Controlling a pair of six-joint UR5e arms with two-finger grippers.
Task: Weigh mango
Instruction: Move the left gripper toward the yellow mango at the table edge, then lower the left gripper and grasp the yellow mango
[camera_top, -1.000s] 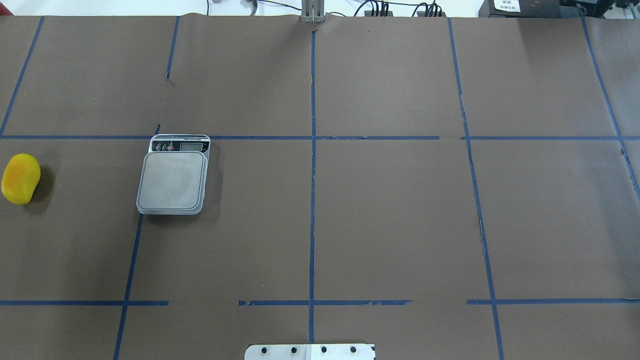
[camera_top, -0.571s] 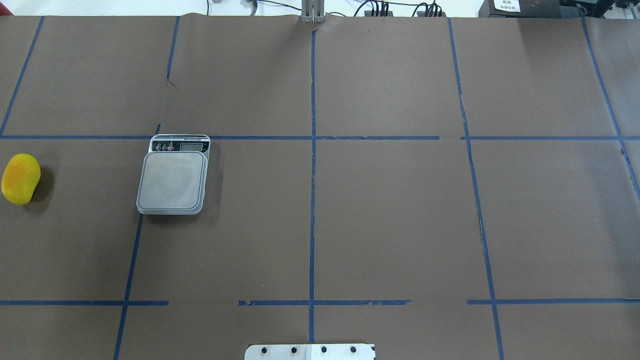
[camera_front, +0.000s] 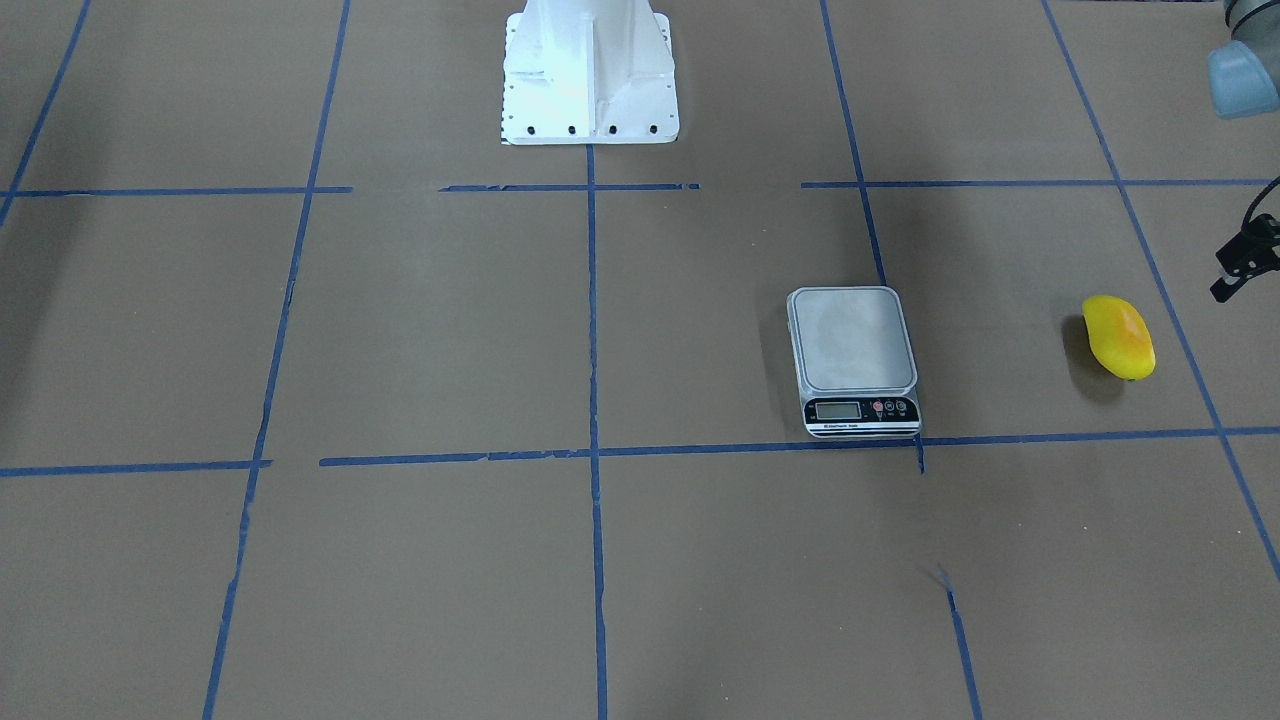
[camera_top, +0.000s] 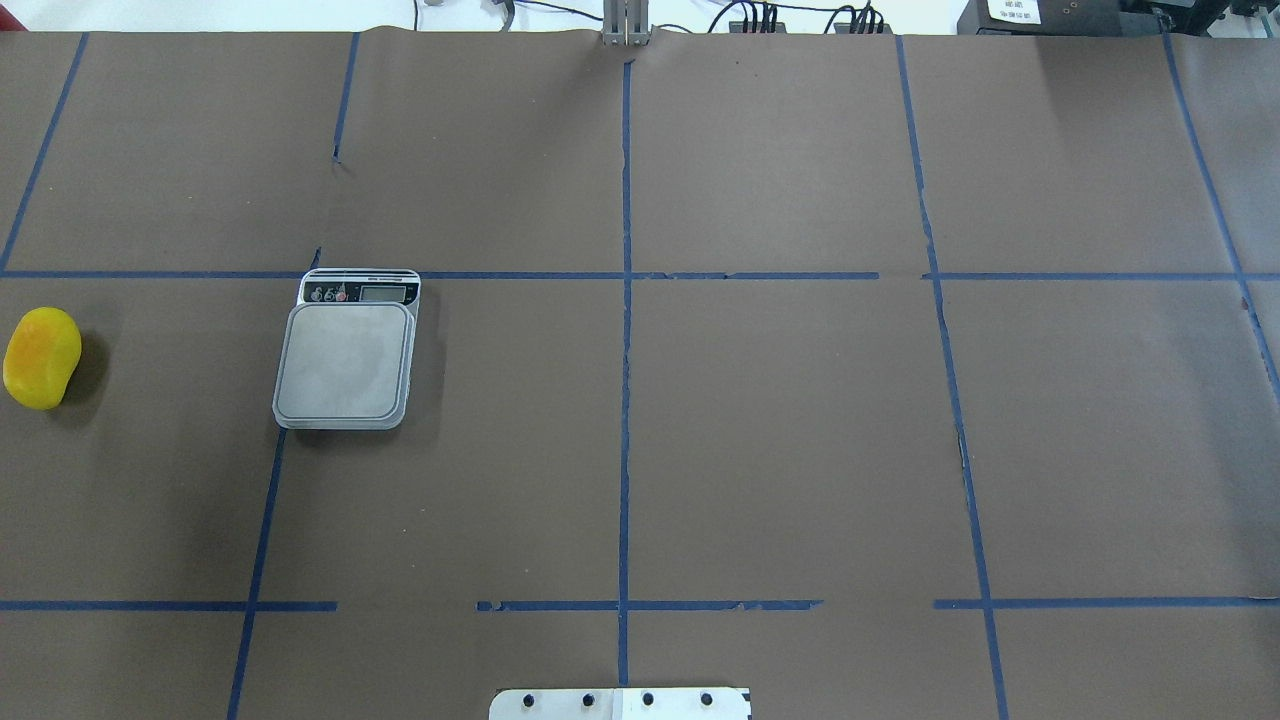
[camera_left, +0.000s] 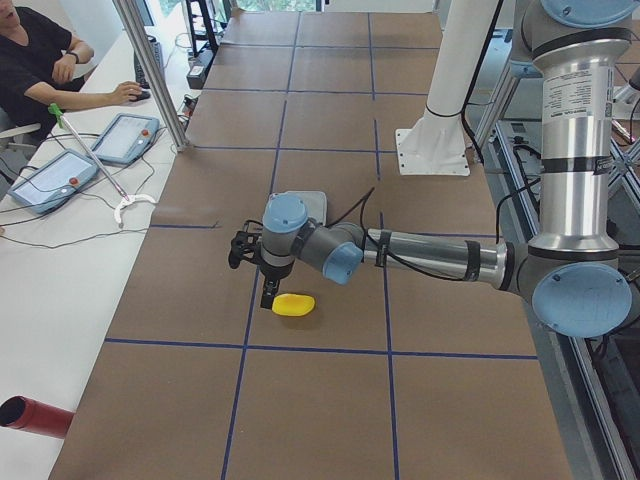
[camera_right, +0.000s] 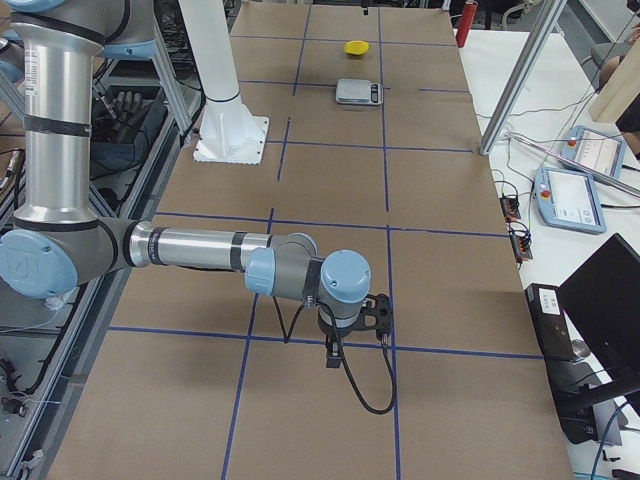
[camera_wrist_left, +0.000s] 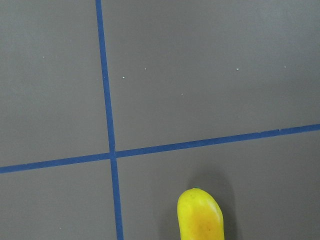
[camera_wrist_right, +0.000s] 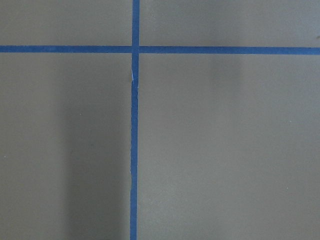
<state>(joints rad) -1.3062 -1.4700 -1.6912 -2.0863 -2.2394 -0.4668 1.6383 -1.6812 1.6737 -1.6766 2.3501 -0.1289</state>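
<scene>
Yellow mango off scale | left end effector, right end effector: openness unreadable

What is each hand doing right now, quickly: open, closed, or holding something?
Left hand: cannot tell; the mango lies unheld on the table.
Right hand: cannot tell.

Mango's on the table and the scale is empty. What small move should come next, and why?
Probably shift the left gripper over the mango and lower it for a grasp: the mango lies on the table, apart from the empty scale, and the gripper hangs just beside the fruit, not around it.
</scene>
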